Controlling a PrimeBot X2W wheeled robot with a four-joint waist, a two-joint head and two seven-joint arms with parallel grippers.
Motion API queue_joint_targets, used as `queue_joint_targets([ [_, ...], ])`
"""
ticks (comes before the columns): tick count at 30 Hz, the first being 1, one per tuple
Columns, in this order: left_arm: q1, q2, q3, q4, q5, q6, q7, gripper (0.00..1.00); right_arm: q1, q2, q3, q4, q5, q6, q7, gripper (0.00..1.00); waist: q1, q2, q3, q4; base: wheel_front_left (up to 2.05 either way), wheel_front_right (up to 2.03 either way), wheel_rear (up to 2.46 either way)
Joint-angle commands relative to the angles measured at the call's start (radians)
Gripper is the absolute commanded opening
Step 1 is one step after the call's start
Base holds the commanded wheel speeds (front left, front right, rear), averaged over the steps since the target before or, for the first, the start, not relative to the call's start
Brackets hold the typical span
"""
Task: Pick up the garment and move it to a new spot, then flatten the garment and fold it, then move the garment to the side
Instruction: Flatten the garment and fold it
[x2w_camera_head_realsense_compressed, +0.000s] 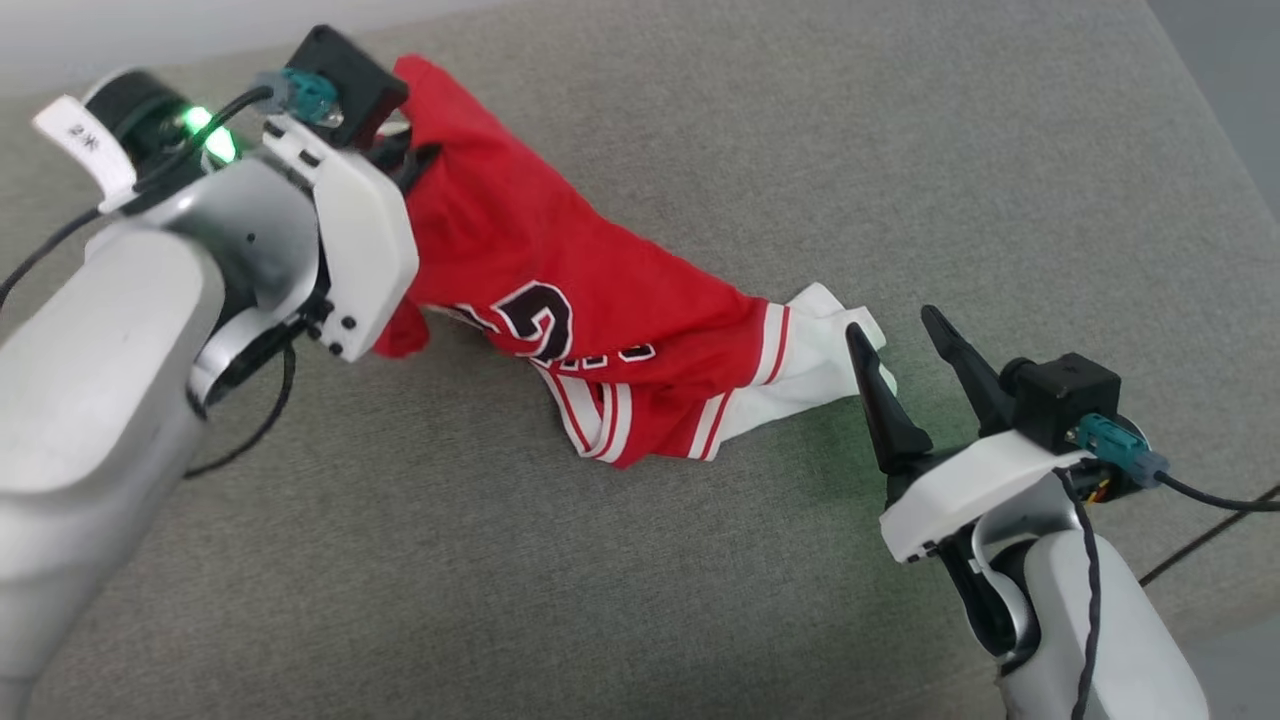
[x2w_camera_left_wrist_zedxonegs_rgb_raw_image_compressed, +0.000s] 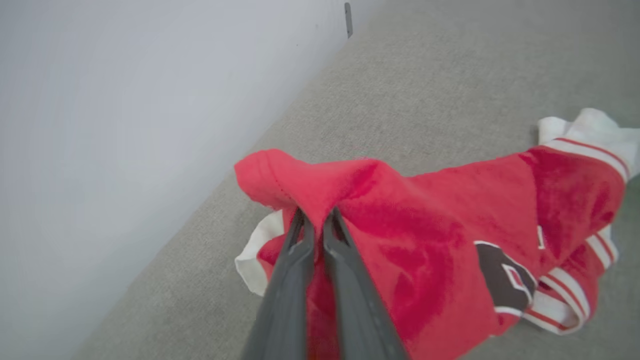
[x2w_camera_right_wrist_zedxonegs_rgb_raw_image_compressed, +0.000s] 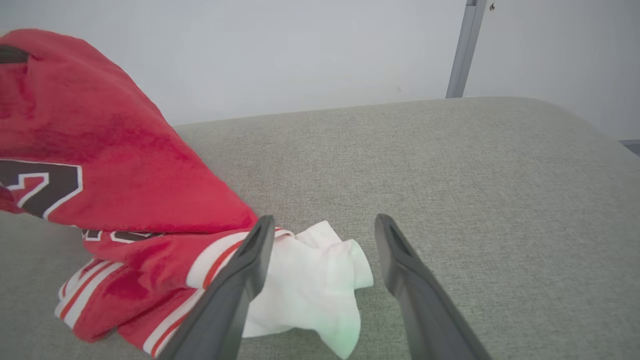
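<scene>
Head view of a grey fabric-covered table (x2w_camera_head_realsense_compressed: 700, 560). A red garment (x2w_camera_head_realsense_compressed: 560, 270) with black, white-outlined numerals stretches from 11 o'clock down to just right of centre.

At 10 o'clock the left gripper (x2w_camera_left_wrist_zedxonegs_rgb_raw_image_compressed: 314, 222) has its jaws pinched tight on a fold of the red cloth and holds that end up off the table. The far end, with striped trim and a white sleeve (x2w_camera_head_realsense_compressed: 815, 365), lies bunched on the table.

At 4 o'clock the right gripper (x2w_camera_head_realsense_compressed: 890, 325) has its jaws spread wide and holds nothing. In its wrist view the sleeve sits between the two fingers, partly hidden by the left one.

This looks like the first step, picking up the garment to carry it to a new spot, with only one end raised.

The next move likely calls for the left jaws to open and let go of the cloth. Later, with both ends held, the garment can travel without dragging and then be spread flat. The bunched layers make a clean single-layer grip uncertain.
</scene>
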Motion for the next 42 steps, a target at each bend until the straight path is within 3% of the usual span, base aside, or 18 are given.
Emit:
queue_joint_targets([
  [1, -0.048, 0.007, -0.055, 0.047, 0.004, -0.001, -0.046, 0.0, -0.017, 0.006, 0.005, 0.007, 0.004, 0.0, -0.011, 1.0, 0.0, 0.0, 0.018, -0.015, 0.0, 0.0, 0.0],
  [6, -0.142, -0.005, -0.201, 0.205, -0.058, -0.001, -0.112, 0.0, -0.038, 0.01, 0.028, 0.021, 0.011, 0.0, -0.025, 1.0, 0.0, 0.0, 0.042, -0.034, 0.0, 0.0, 0.0],
  [10, -0.183, -0.021, -0.288, 0.298, -0.14, -0.001, -0.126, 0.18, -0.053, 0.011, 0.041, 0.037, 0.016, 0.0, -0.032, 1.0, 0.0, 0.0, 0.055, -0.039, 0.0, 0.0, 0.0],
  [12, -0.2, -0.02, -0.33, 0.327, -0.183, -0.001, -0.122, 0.39, -0.057, 0.011, 0.048, 0.042, 0.019, 0.0, -0.034, 1.0, 0.0, 0.0, 0.059, -0.038, 0.0, 0.0, 0.0],
  [14, -0.214, -0.019, -0.37, 0.342, -0.225, -0.001, -0.113, 0.83, -0.062, 0.012, 0.049, 0.047, 0.02, 0.0, -0.038, 1.0, 0.0, 0.0, 0.061, -0.034, 0.0, 0.0, 0.0],
  [15, -0.222, -0.015, -0.39, 0.35, -0.252, -0.001, -0.105, 1.0, -0.066, 0.012, 0.049, 0.049, 0.02, 0.0, -0.039, 1.0, 0.0, 0.0, 0.062, -0.032, 0.0, 0.0, 0.0],
  [21, -0.277, -0.008, -0.437, 0.35, -0.371, -0.002, -0.118, 1.0, -0.071, 0.011, 0.038, 0.059, 0.013, 0.0, -0.041, 1.0, 0.0, 0.0, 0.05, -0.007, 0.0, 0.0, 0.0],
  [31, -0.316, 0.031, -0.478, 0.275, -0.469, -0.002, -0.091, 1.0, -0.052, 0.01, 0.006, 0.05, -0.003, 0.0, -0.048, 1.0, 0.0, 0.0, 0.007, 0.038, 0.0, 0.0, 0.0],
  [42, -0.26, 0.057, -0.503, 0.107, -0.502, 0.018, -0.045, 1.0, -0.021, 0.01, 0.002, 0.006, -0.014, 0.0, -0.011, 1.0, 0.0, 0.0, -0.032, 0.054, 0.0, 0.0, 0.0],
])
